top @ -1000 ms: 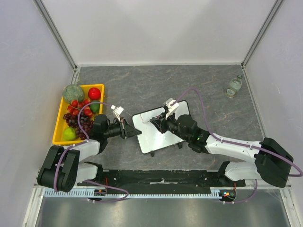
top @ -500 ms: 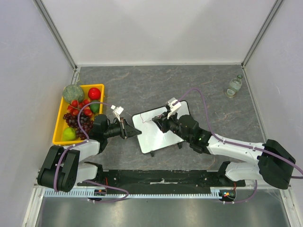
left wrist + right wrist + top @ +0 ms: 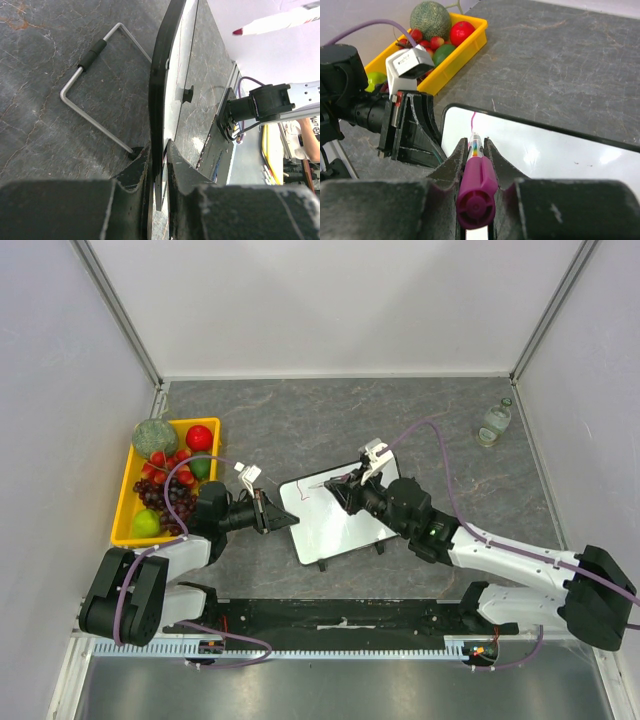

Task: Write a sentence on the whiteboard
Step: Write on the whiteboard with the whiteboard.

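Left gripper (image 3: 159,155) nearest, jaws clamped on the left edge of the whiteboard (image 3: 345,525). The board sits mid-table between the two arms on the grey table (image 3: 300,410), with a wire leg (image 3: 91,53) showing beside its edge. Right gripper (image 3: 476,145) over the board's far-left part, jaws pinched on a magenta marker (image 3: 476,187), tip pointing left and clear of the white face, near a thin pink line (image 3: 472,119); no words legible. Farther off: yellow tray (image 3: 121,502) of fruit at left, small bottle (image 3: 494,422) far right.
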